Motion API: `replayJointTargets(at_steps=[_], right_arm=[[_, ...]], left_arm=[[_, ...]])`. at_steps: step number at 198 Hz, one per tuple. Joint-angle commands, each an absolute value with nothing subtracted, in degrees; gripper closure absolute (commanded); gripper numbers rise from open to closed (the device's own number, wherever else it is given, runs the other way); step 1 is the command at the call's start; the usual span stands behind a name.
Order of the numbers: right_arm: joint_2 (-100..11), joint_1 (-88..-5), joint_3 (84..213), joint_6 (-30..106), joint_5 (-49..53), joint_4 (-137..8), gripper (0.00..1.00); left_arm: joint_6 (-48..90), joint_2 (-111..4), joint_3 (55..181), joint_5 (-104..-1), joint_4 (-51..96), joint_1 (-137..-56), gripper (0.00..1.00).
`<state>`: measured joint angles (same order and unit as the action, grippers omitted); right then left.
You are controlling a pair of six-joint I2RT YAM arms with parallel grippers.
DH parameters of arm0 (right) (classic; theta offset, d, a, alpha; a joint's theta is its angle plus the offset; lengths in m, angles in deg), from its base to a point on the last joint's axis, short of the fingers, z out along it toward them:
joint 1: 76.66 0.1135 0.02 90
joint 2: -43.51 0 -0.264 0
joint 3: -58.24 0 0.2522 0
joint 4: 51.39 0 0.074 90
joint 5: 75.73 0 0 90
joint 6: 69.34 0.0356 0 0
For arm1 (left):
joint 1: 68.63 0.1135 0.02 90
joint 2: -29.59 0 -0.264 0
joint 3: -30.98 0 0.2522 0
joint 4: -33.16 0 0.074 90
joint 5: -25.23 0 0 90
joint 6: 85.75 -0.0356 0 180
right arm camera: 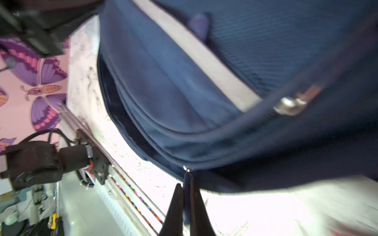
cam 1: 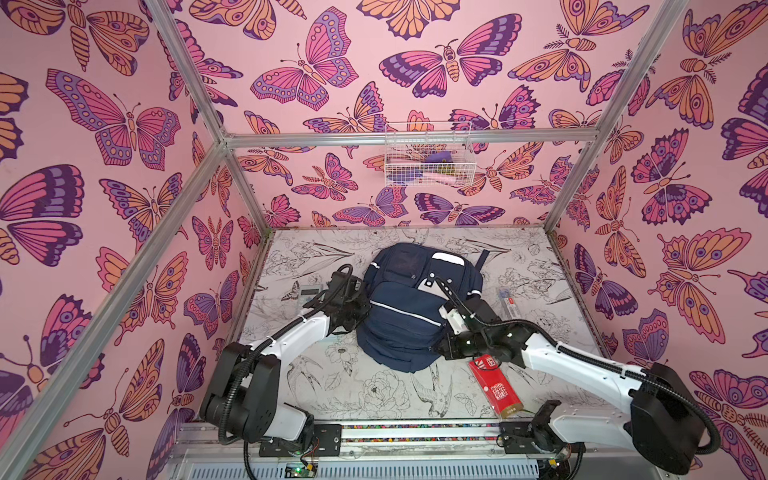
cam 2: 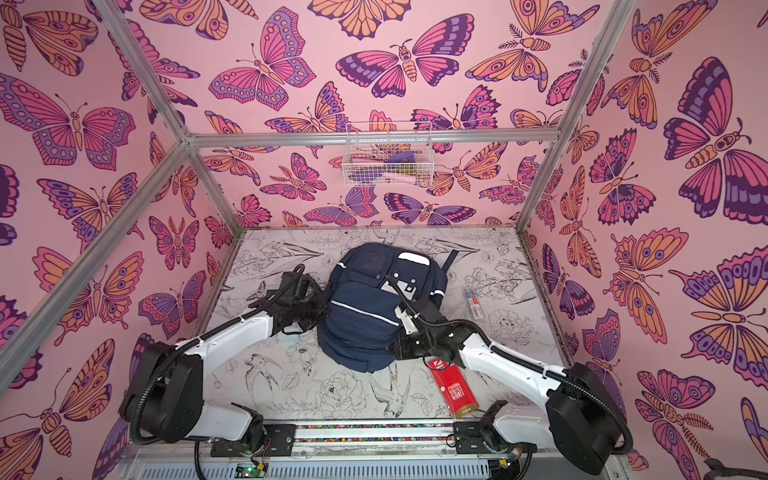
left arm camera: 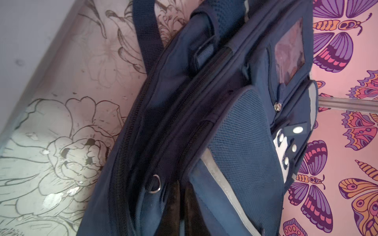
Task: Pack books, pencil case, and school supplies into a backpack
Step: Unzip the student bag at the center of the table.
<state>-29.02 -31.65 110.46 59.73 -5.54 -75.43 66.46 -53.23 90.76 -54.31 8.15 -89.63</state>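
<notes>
The navy backpack (cam 1: 399, 324) lies flat in the middle of the floral-printed worktop (cam 1: 320, 386), its front pockets and white stripes facing up in both top views.

In the right wrist view, the right end effector (right arm camera: 186, 181) sits at the bottom centre of the frame. Its jaws are narrowed to a pinch on a thin dark pull tab (right arm camera: 187, 173) at the backpack's rim. A silver zip slider (right arm camera: 290, 105) shows on the zip line at the right of the frame. In the top views this arm meets the bag at its lower right edge.

The left end effector (left arm camera: 182, 204) is pressed against the bag's left side. Its dark fingers are drawn together at the bottom of the left wrist view, sunk in a fold just beside a metal D-ring (left arm camera: 154, 183). I cannot tell whether they trap any cloth.

A red package (cam 1: 494, 388) with Chinese characters lies on the worktop at lower right, near the right arm. A slim clear case (cam 1: 508, 297) lies to the right of the backpack and apart from it. A pale calculator (cam 1: 308, 290) peeks out behind the left arm, to the left of the bag. A white wire basket (cam 1: 392, 145) hangs on the back wall.
</notes>
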Motion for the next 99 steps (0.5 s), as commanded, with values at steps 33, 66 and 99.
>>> replayJointTargets(at_steps=[33, 66, 99], right_arm=[[-43.5, -24.2, 122.8, 63.6, -2.6, -57.9, 1.0], [-40.5, -27.8, 127.2, 61.4, 13.8, -72.3, 1.0], [-34.8, -33.5, 126.1, 55.7, 19.9, -81.5, 1.0]], left_arm=[[72.4, -50.1, 86.5, -57.1, 11.5, -89.5, 1.0], [72.0, -46.6, 85.6, -60.0, 9.9, -89.0, 1.0], [72.0, -45.7, 85.0, -58.6, 9.3, -89.1, 1.0]])
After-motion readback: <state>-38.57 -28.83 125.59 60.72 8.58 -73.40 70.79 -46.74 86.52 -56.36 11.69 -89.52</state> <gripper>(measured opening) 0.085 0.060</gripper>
